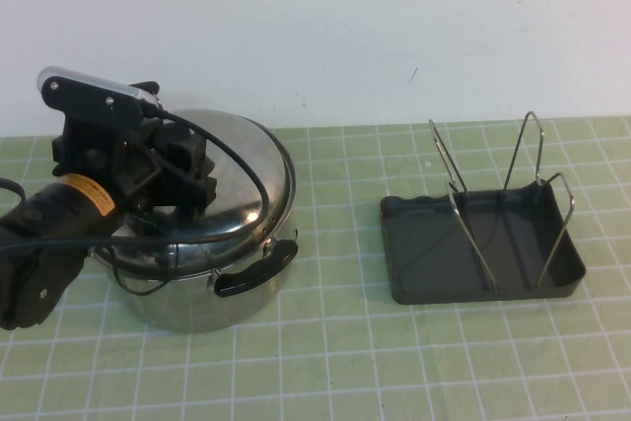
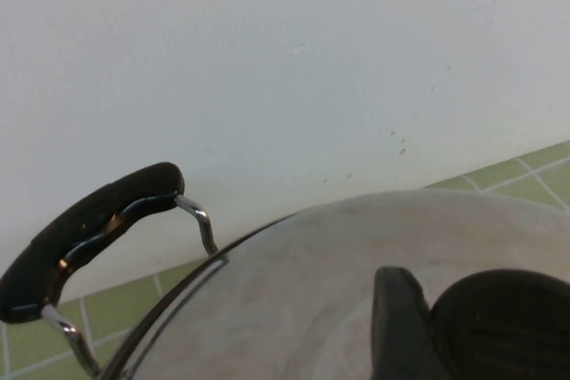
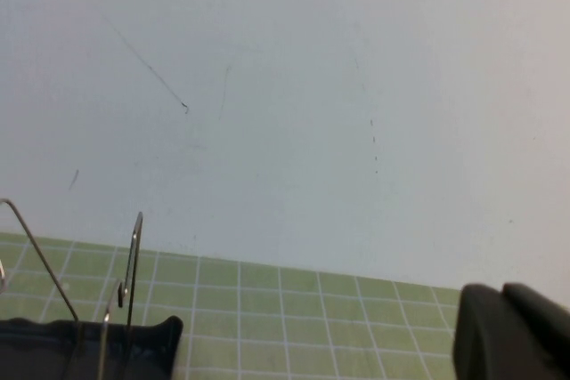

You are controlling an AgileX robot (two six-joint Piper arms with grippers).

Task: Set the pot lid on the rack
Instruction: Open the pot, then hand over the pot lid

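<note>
The pot lid [image 1: 242,160] sat on the steel pot [image 1: 202,298] at the table's [image 1: 325,362] left side, well apart from the rack [image 1: 483,244] on the right. The left gripper [image 1: 182,179] was closing around the lid's black knob [image 2: 503,322]. The right gripper [image 3: 512,335] showed only in its wrist view, near the rack; it was shut and empty.
</note>
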